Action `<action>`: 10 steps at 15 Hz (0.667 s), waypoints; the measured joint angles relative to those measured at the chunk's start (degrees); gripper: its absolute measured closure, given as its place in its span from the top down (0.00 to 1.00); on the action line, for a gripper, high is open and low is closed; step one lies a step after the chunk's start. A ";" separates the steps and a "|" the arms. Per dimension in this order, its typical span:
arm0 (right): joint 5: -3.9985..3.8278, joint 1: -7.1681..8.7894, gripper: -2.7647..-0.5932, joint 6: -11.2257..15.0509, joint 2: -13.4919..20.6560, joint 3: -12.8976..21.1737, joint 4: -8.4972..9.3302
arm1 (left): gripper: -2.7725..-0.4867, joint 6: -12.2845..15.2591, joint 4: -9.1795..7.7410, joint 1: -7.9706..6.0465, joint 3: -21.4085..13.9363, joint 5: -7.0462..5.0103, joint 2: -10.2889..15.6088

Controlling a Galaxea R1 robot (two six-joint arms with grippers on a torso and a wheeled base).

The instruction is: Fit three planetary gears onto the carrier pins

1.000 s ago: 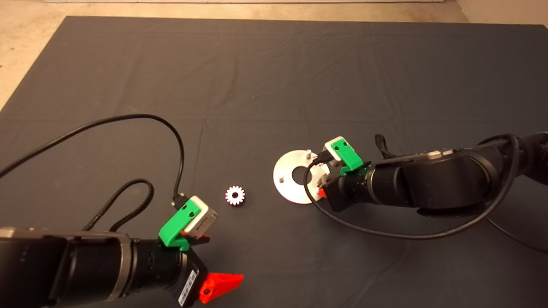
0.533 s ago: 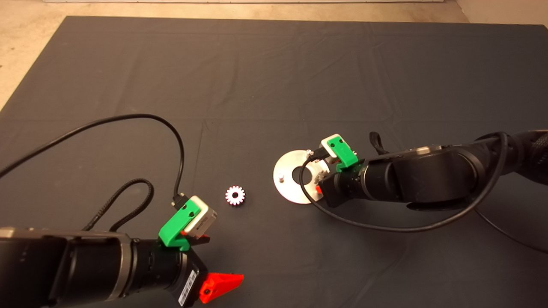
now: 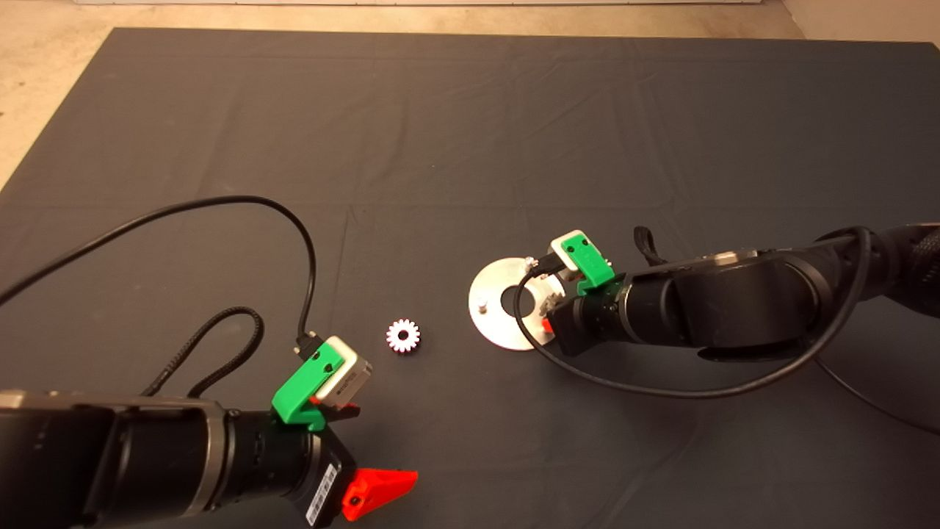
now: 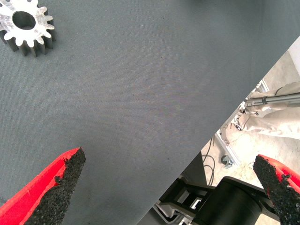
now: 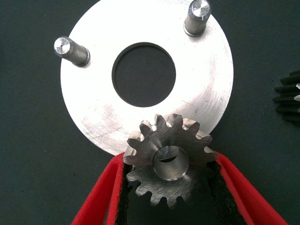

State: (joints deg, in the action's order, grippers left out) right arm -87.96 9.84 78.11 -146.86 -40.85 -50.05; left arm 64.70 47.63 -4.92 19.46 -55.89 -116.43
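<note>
The aluminium disc (image 3: 498, 330) lies right of the mat's centre; in the right wrist view it (image 5: 93, 103) shows two bare carrier pins (image 5: 70, 49) (image 5: 198, 16). My right gripper (image 3: 549, 317) is over the disc's near-right rim, shut (image 5: 171, 187) on a dark steel-grey gear (image 5: 171, 161) at the third pin's place. That pin is hidden under the gear. A second dark gear (image 5: 289, 96) lies on the mat beside the disc. The silvery-white gear (image 3: 403, 336) lies left of the disc, and also shows in the left wrist view (image 4: 26, 26). My left gripper (image 3: 360, 448) is open and empty (image 4: 164, 187) near the mat's front edge.
A black cable (image 3: 220, 202) loops over the mat from the left arm. Another cable (image 3: 661, 393) hangs from the right arm across the mat in front of the disc. Floor and a stand (image 4: 253, 117) show past the mat's edge.
My right gripper with the dark gear shifted slightly left over the disc's rim, then held still. The left arm and the white gear have not moved.
</note>
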 joint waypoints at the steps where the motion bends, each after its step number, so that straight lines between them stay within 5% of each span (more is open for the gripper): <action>1: 0.00 -0.02 0.21 0.00 0.00 0.00 0.02 | 0.93 0.00 0.00 0.00 0.00 0.00 0.01; 10: 0.00 -1.08 0.21 -0.05 0.01 0.20 1.04 | 0.93 0.00 0.00 -0.01 0.00 0.05 0.09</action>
State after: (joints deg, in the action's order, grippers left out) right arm -87.96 8.75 78.06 -146.85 -40.66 -49.01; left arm 64.70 47.63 -4.93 19.46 -55.85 -116.34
